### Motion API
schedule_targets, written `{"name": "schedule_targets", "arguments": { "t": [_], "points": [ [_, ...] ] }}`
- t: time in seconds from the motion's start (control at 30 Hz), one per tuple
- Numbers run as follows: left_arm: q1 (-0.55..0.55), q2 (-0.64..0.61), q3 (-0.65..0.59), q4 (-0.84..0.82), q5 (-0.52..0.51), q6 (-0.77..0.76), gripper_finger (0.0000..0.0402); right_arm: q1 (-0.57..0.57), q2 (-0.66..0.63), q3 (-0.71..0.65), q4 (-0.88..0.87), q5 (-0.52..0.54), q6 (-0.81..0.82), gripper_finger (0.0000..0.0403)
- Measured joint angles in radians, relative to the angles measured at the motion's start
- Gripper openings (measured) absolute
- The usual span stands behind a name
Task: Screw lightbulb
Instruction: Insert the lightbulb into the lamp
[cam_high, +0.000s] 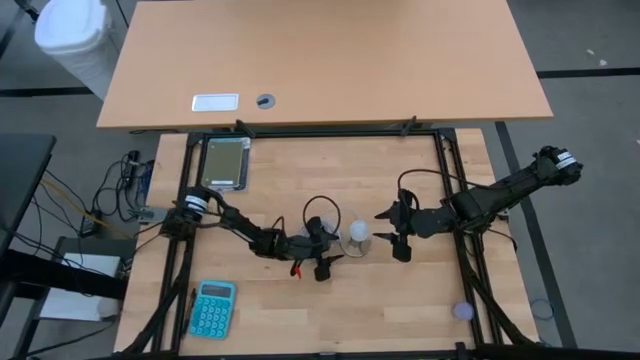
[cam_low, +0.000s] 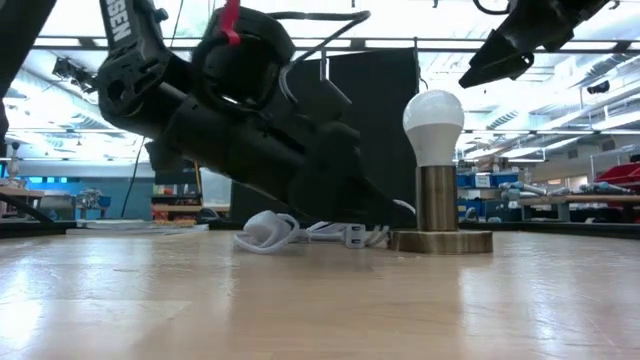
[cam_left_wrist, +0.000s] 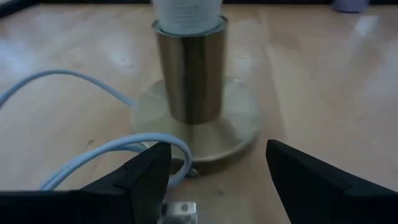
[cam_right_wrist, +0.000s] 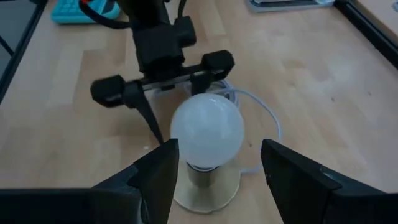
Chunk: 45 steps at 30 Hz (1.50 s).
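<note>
Left hand (cam_left_wrist: 214, 180) open before socket (cam_left_wrist: 193, 74); low view shows lightbulb (cam_low: 433, 125) seated.

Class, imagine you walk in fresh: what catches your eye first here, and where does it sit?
A round frosted white lightbulb stands upright in a brass cylinder socket on a round base, mid-table. The left gripper lies low beside the base, fingers open; the right gripper hovers above the bulb, fingers apart. A teal calculator sits at the near-left.

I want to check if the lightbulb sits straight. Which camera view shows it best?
The low view: the lightbulb stands upright in profile on its socket. The right wrist view shows its globe from above, the high view a small white dot, the left wrist view only its base.
</note>
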Motion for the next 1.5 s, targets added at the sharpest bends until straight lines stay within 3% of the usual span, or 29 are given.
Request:
{"name": "schedule_targets", "arguments": {
  "t": [0.23, 0.47, 0.63, 1.1, 1.5],
  "points": [
    [-0.001, -0.040, 0.003, -0.039, -0.025, 0.015, 0.0268, 0.007, -0.003, 0.000, -0.008, 0.002, 0.005, 0.0230],
    [-0.002, -0.182, 0.029, -0.431, 0.038, -0.061, 0.0268, 0.006, -0.008, 0.000, -0.022, 0.004, -0.010, 0.0230],
    [0.008, -0.205, 0.070, -0.414, 0.103, -0.046, 0.0268, -0.013, -0.008, 0.000, -0.028, 0.007, -0.026, 0.0230],
    [0.072, -0.035, 0.118, -0.151, 0.099, -0.004, 0.0268, -0.011, -0.045, 0.000, -0.019, 0.008, -0.028, 0.0230],
    [0.076, 0.085, 0.163, -0.023, 0.087, -0.001, 0.0267, -0.012, -0.032, 0.000, 0.003, 0.008, -0.036, 0.0230]
  ]
}}
